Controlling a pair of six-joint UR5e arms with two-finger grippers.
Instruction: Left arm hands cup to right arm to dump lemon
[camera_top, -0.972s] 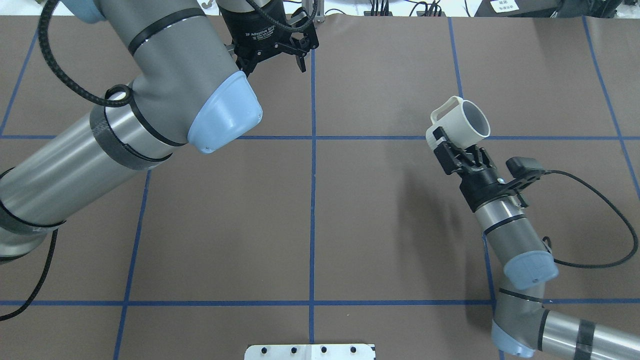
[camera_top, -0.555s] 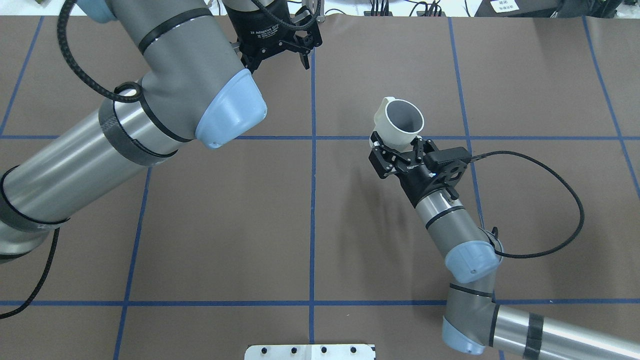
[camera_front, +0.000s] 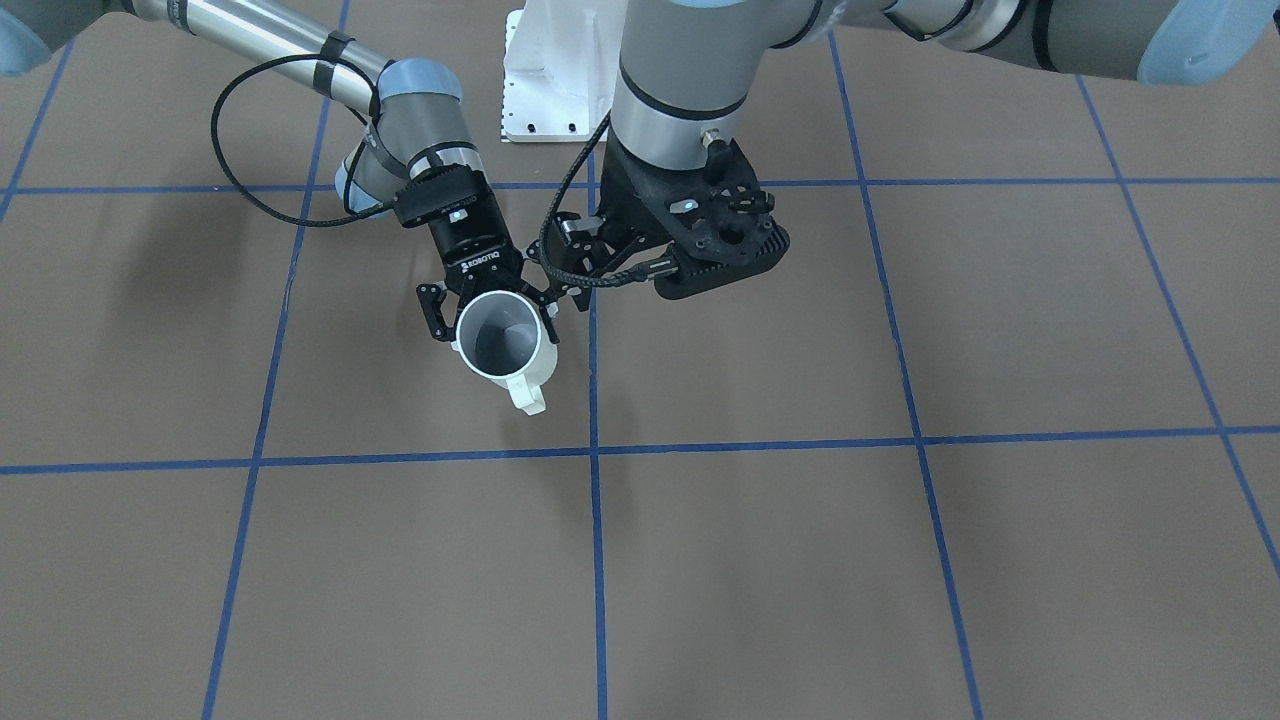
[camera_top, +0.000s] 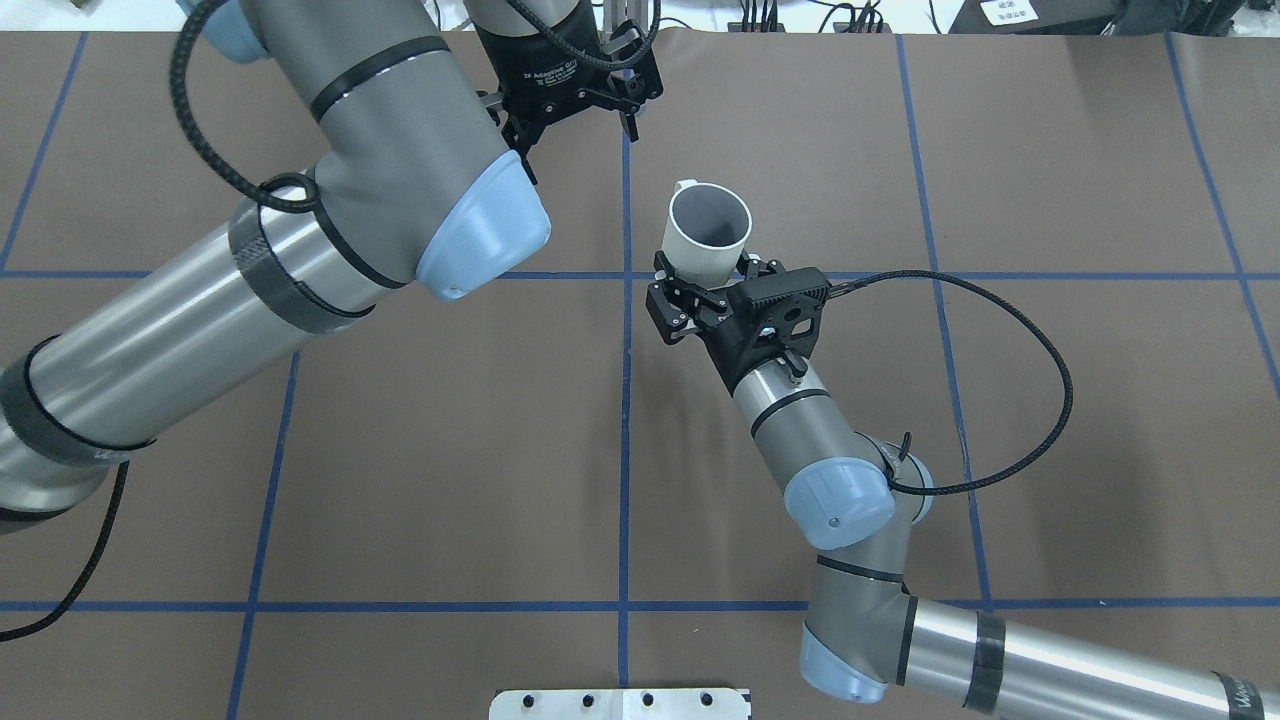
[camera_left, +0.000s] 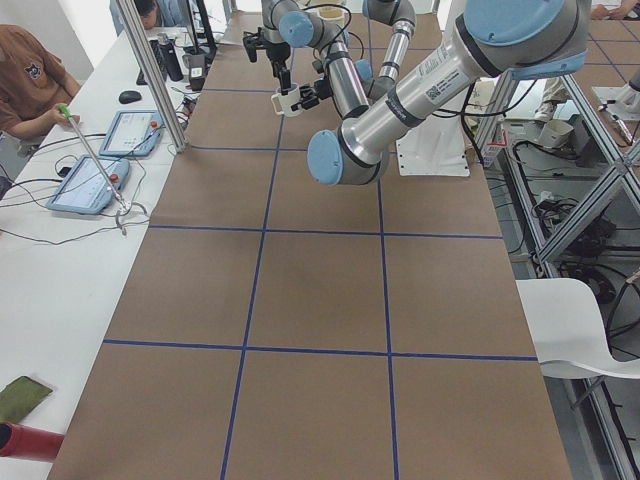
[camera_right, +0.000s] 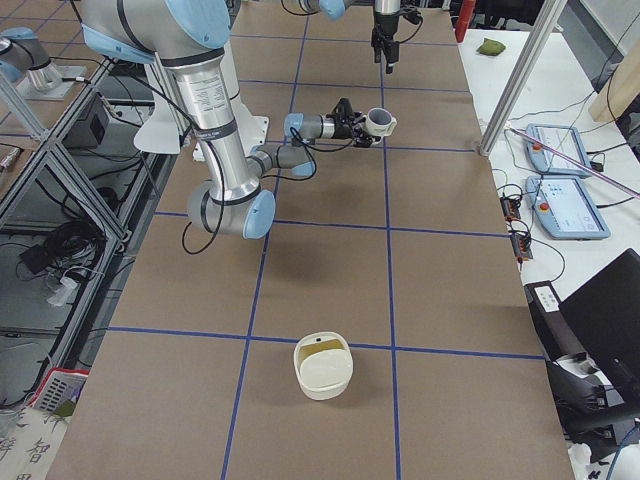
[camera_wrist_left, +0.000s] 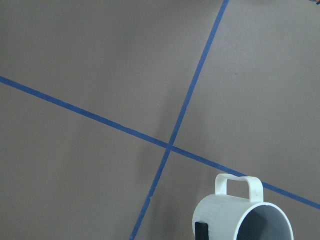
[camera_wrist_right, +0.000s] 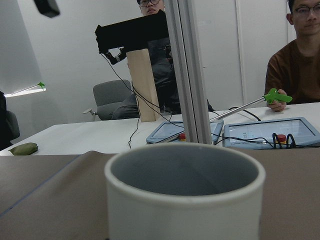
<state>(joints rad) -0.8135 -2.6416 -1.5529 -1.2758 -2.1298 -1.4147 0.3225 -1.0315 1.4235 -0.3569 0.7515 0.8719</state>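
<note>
Right gripper was clamped on the lower body of the cup and held it in the air above the table, about midway between the left and right ends and toward the far edge. Mouth was tilted upward, grey interior showing, handle pointing to the far edge. Left gripper hung closer to the far edge, jaws spread wide, holding nothing, apart from the cup. A white round container sat near the right end; contents yellowish, unclear.
</note>
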